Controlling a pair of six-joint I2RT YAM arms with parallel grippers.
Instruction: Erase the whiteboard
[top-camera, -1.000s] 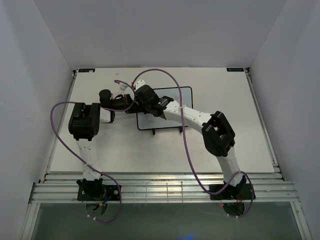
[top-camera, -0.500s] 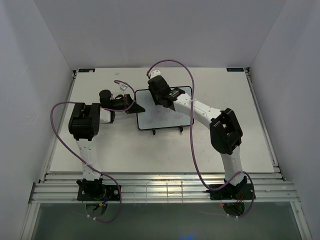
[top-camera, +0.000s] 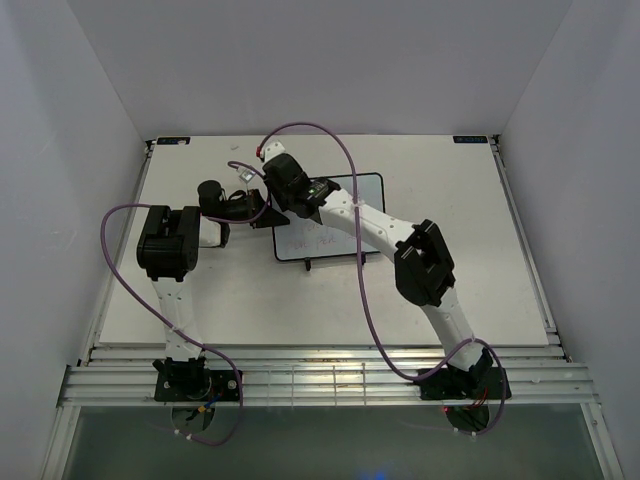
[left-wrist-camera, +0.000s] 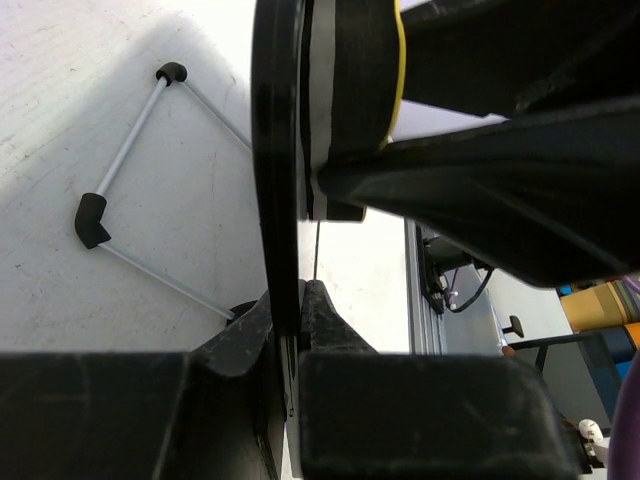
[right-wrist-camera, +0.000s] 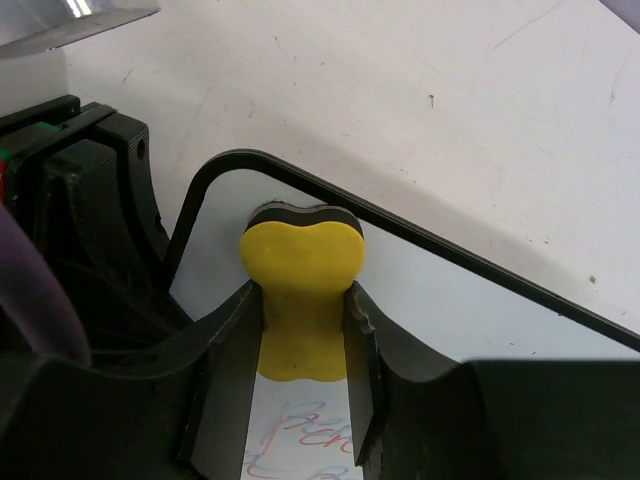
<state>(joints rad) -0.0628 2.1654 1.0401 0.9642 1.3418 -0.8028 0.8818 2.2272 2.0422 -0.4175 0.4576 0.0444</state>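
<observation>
While clamping the whiteboard (top-camera: 310, 242) by its 9 o'clock edge in the left pincer (top-camera: 266, 209) mid-counter (top-camera: 450, 200) and pressing the yellow eraser (right-wrist-camera: 303, 250), squeezed in the right pincer (right-wrist-camera: 303, 295), onto its 10 o'clock corner, could totally twist it loose by shoving too hard.

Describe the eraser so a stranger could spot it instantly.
On the white table, find the black-framed whiteboard near the middle. At its far left corner, the right hand pinches the eraser: a small yellow block with a dark backing, the table's only yellow thing.
</observation>
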